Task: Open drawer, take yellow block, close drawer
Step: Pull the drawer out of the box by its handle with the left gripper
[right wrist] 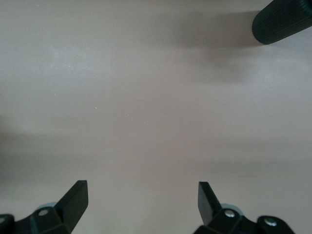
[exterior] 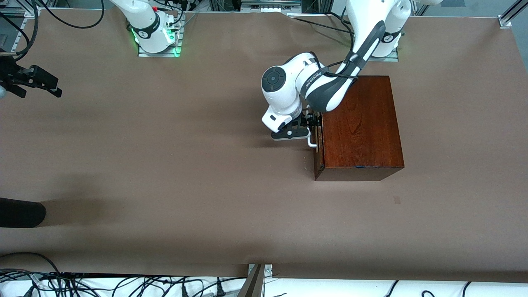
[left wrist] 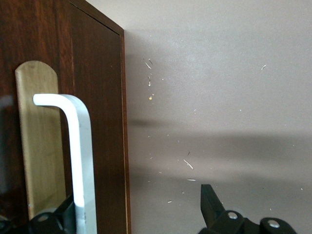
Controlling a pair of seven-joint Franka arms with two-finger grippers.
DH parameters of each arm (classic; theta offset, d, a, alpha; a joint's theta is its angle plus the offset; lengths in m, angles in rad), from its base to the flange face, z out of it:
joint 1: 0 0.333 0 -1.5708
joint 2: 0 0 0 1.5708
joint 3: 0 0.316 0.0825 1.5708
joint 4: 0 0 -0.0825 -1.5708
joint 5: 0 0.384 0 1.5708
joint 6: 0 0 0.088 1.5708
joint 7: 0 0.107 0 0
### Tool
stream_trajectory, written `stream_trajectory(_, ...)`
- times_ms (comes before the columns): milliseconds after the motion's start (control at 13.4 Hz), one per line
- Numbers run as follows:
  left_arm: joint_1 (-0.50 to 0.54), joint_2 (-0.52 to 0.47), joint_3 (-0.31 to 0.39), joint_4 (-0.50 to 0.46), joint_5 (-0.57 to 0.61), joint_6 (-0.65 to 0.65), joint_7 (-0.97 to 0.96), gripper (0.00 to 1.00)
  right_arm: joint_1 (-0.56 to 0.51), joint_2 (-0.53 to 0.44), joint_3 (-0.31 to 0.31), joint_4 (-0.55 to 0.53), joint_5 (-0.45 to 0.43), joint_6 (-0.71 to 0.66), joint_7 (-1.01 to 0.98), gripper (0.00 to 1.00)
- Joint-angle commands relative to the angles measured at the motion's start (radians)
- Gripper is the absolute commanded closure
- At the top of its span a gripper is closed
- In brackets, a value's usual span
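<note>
The mahogany box [exterior: 361, 128] stands toward the left arm's end of the table. Its drawer [left wrist: 105, 122] is pushed in, flush with the box. The white bar handle [exterior: 312, 142] sticks out from the drawer's dark front. My left gripper [exterior: 315, 126] is at the drawer front, open. The handle [left wrist: 80, 161] lies between its fingers, close to one finger [left wrist: 58, 217], while the other fingertip [left wrist: 209, 204] stands well apart over the table. The yellow block is hidden. My right gripper [right wrist: 142, 197] waits open over bare table at the right arm's end [exterior: 35, 80], holding nothing.
A black ribbed cylinder [exterior: 20, 212] pokes in over the table edge at the right arm's end, also seen in the right wrist view [right wrist: 282, 22]. Brown paper covers the table [exterior: 185, 165]. Cables lie along the edge nearest the front camera.
</note>
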Motion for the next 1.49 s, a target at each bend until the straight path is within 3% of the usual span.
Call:
stream_trajectory(0,-0.007,0.017,-0.003,0.021,-0.069,0.021,-0.013,0.00,-0.001,0.010,0.004,0.020,0.003,-0.012,0.009,0.00)
stream_trajectory(597,-0.105,0.120,0.000,0.182,-0.087,0.024,-0.137,0.00,-0.001,0.010,0.004,0.020,0.003,-0.012,0.009,0.00)
stream_trajectory(1418,-0.190,0.174,0.016,0.323,-0.154,0.024,-0.190,0.00,-0.001,0.010,0.004,0.020,0.003,-0.009,0.009,0.00)
